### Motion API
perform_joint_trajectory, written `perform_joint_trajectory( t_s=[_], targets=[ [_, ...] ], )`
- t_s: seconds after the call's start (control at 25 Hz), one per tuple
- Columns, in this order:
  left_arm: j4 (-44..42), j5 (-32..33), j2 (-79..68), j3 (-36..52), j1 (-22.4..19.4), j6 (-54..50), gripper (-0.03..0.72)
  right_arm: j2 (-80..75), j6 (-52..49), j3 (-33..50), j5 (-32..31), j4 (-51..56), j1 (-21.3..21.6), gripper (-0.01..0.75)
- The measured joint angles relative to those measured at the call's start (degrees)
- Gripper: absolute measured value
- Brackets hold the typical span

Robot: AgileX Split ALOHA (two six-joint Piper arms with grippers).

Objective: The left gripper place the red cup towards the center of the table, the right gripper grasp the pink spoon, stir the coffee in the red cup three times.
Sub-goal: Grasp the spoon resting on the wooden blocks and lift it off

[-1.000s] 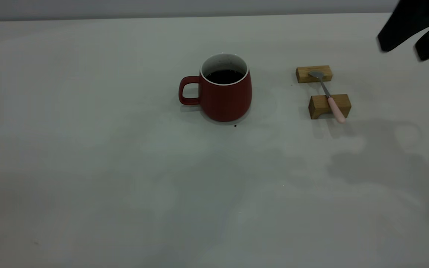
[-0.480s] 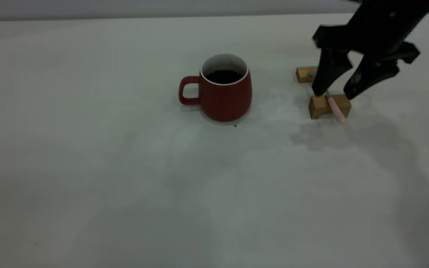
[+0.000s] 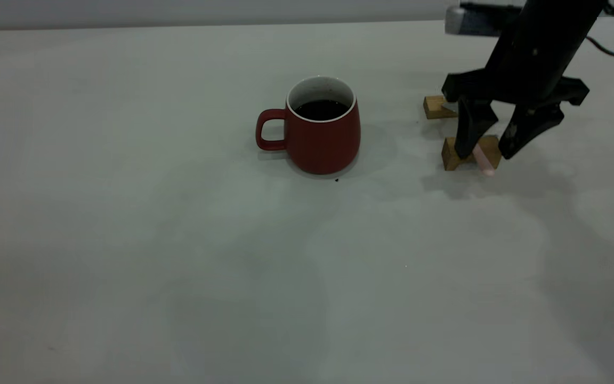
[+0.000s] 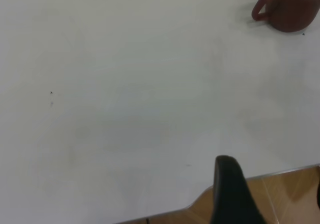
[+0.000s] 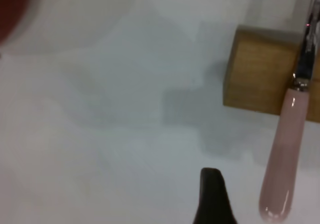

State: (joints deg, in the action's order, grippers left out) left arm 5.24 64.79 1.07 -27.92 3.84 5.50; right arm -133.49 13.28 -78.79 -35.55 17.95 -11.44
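— Right black two-fingered hand [image 3: 490, 156]: where, and in what state?
— Spread wide, fingers straddling the slim pink-handled metal spoon [image 3: 482, 159] on two tan wooden blocks [image 3: 467, 151], right of the dark red coffee mug [image 3: 322, 128] on the pale grey bench [image 3: 179, 240].
— Left hand [image 4: 235, 194]?
— Far from the mug; open and empty.

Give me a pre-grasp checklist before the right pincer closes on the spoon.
1. Right pincer open: ok.
2. Fingers either side of the pink spoon handle: ok.
3. Spoon resting across the wooden blocks: ok.
4. Finger depth against the handle: cannot tell.
5. Red cup upright, coffee inside, clear of the pincer: ok.
6. Left pincer far from the cup, near the table edge: ok.
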Motion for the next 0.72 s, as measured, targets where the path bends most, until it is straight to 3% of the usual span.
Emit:
perform_joint_trajectory(
  t_s=[0.44,0.56,0.68,0.72],
  targets=[
    [0.0,0.0,0.0,0.0,0.0,0.0,0.482,-4.9,-0.1,-0.2,3.3,-0.7,0.0,0.549],
    [0.0,0.0,0.0,0.0,0.0,0.0,0.482,-4.9,-0.1,-0.2,3.5,-1.0,0.0,0.421],
    [0.0,0.0,0.0,0.0,0.0,0.0,0.482,-4.8,-0.1,-0.2,3.6,-1.1,0.0,0.162],
    [0.0,0.0,0.0,0.0,0.0,0.0,0.482,-4.5,-0.2,-0.2,3.4,-1.3,0.0,0.119]
  ],
)
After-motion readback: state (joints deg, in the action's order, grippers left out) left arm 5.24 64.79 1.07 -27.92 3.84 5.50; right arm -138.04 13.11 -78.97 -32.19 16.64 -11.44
